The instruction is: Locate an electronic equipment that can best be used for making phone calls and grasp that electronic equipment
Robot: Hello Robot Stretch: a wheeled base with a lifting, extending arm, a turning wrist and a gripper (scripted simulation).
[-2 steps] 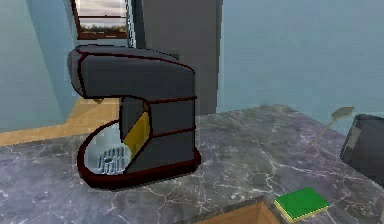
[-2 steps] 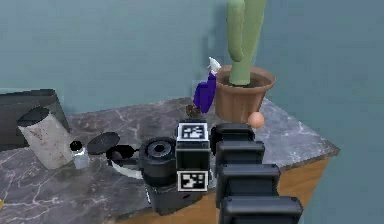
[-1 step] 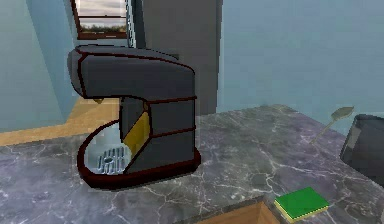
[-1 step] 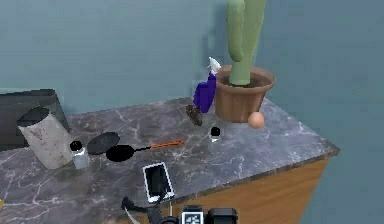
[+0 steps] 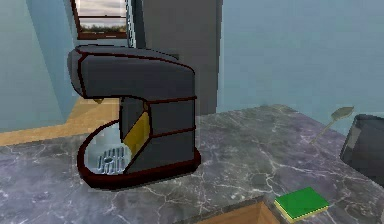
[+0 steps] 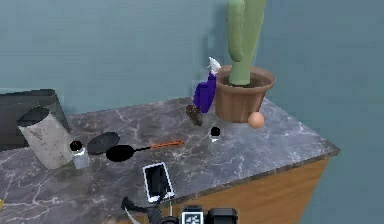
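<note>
A phone with a dark screen and pale rim lies flat on the marble counter, near its front edge in the arm side view. Just below it, at the picture's bottom edge, are my gripper and a white marker square of the arm's end. The phone rests on the counter right by the fingers, so I cannot tell whether the gripper holds anything.
Behind the phone lie a black pan, an orange-handled utensil, a small shaker and a grey canister. A potted cactus and blue spray bottle stand farther back. A dark coffee machine dominates the forward view, with a green pad beside it.
</note>
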